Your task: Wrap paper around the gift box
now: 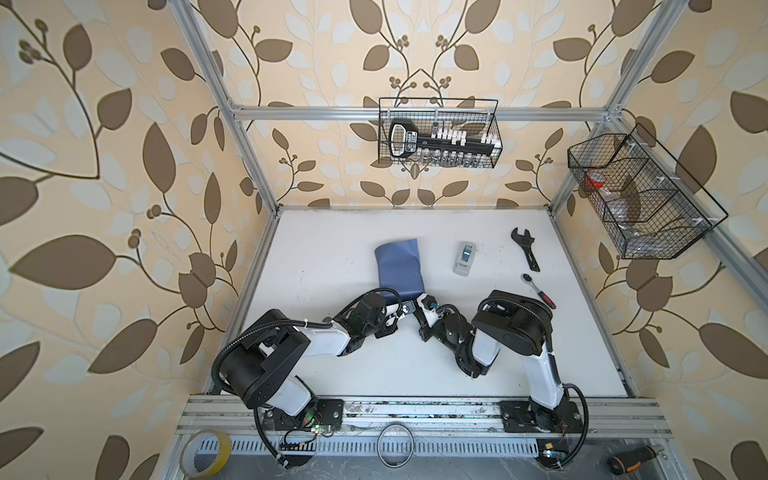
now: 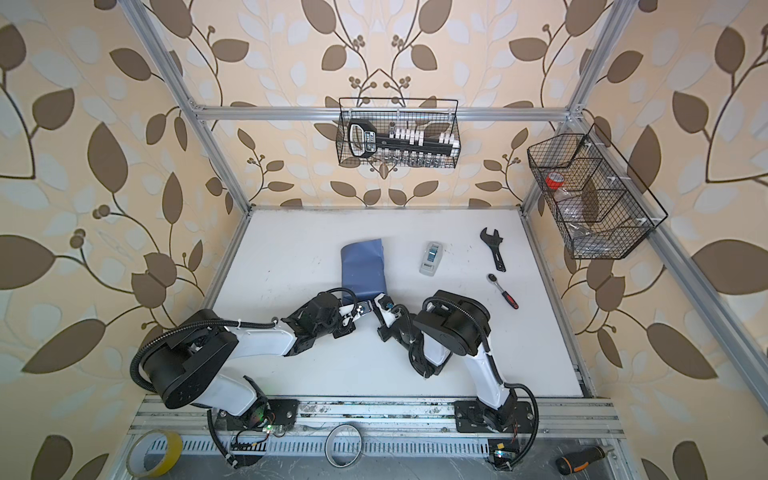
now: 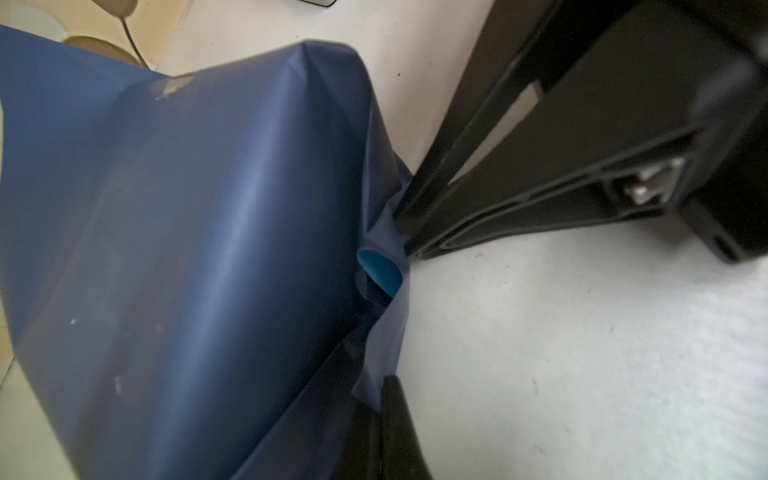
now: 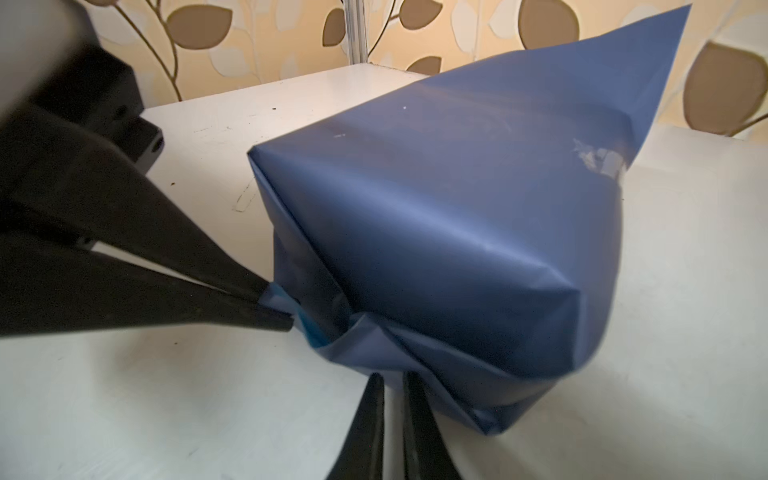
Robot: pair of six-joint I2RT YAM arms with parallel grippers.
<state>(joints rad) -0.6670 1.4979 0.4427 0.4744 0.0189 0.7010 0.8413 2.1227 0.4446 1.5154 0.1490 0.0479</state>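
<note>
The gift box is hidden under the slate-blue paper [image 1: 397, 264] [image 2: 361, 266], which is folded over it into a boxy bundle on the white table [image 1: 332, 374]. One paper end sticks up at the far side [image 4: 648, 62]. At the near end the paper bunches into folds, with a strip of its light-blue face showing [image 3: 380, 270]. My left gripper [image 1: 409, 308] [image 3: 380, 399] is shut on a paper flap at that end. Beside it, my right gripper [image 1: 417, 300] [image 4: 390, 384] pinches the neighbouring fold, its jaws standing only a sliver apart.
A grey-white tape dispenser [image 1: 464, 257], a black wrench [image 1: 525, 248] and a red-handled ratchet [image 1: 538, 290] lie right of the bundle. Wire baskets hang on the back rail [image 1: 440, 133] and the right rail [image 1: 640, 195]. A yellow tape roll [image 1: 205, 453] sits by the front rail.
</note>
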